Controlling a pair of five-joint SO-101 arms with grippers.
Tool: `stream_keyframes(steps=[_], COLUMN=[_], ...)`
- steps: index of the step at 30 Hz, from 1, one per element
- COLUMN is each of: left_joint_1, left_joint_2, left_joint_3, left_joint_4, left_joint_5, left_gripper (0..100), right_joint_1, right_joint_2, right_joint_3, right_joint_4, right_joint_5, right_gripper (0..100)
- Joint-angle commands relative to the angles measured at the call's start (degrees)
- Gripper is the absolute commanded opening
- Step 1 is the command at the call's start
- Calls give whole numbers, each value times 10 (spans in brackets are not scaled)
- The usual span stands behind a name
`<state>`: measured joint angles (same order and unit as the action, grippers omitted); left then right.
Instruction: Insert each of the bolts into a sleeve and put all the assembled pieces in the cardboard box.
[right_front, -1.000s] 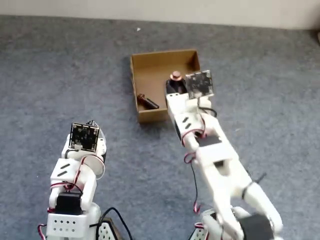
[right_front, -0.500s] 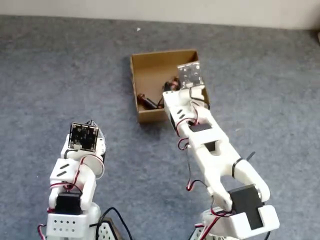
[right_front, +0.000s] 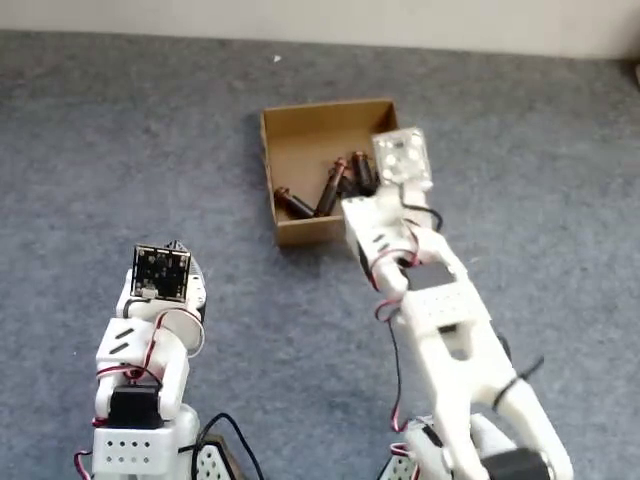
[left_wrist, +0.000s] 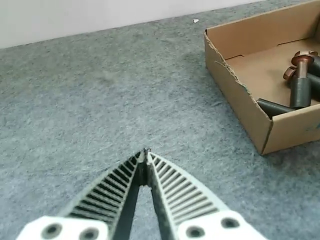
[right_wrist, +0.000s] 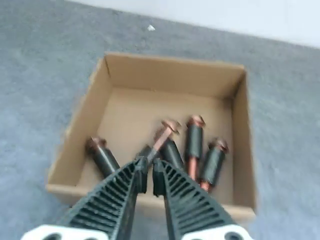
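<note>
The cardboard box (right_front: 268, 150) lies open on the grey carpet at the far middle. Inside it lie several dark sleeves with copper-headed bolts through them (right_front: 333, 187). In the right wrist view these assembled pieces (right_wrist: 167, 142) rest on the floor of the box (right_wrist: 170, 75), one of them (right_wrist: 102, 156) lying apart from the rest. My right gripper (right_wrist: 149, 167) hangs just above the box's near wall, shut on nothing. My left gripper (left_wrist: 145, 156) is shut and empty over bare carpet, well short of the box (left_wrist: 235, 95).
Grey carpet covers the whole table, and a pale wall runs along its far edge. The right arm (right_front: 440, 310) stretches from the near edge up to the box. The left arm (right_front: 160, 275) stands folded at the near left, with bare carpet around it.
The right arm lowered a bolt-and-sleeve piece into the box, let it go and drew back. More pieces now show in the box. The left arm barely shifted.
</note>
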<state>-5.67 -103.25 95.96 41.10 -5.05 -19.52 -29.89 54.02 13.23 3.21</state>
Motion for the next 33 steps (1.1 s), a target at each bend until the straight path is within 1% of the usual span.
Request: stream_keyframes(steps=[1, 10, 29, 33], left_joint_1=[-9, -9, -8, -7], left_joint_2=[-5, -5, -4, -3], left_joint_3=[12, 12, 12, 12], left_joint_4=[-16, -16, -15, -15], left_joint_5=[-7, -7, -7, -6], left_gripper=[7, 7, 7, 7], right_joint_1=[14, 15, 15, 22], right_joint_2=[-87, -255, -500, -552], right_joint_3=[43, 203, 473, 491], right_joint_4=[11, 13, 11, 60], right_joint_5=[1, 4, 4, 1], right_gripper=[9, 9, 9, 9])
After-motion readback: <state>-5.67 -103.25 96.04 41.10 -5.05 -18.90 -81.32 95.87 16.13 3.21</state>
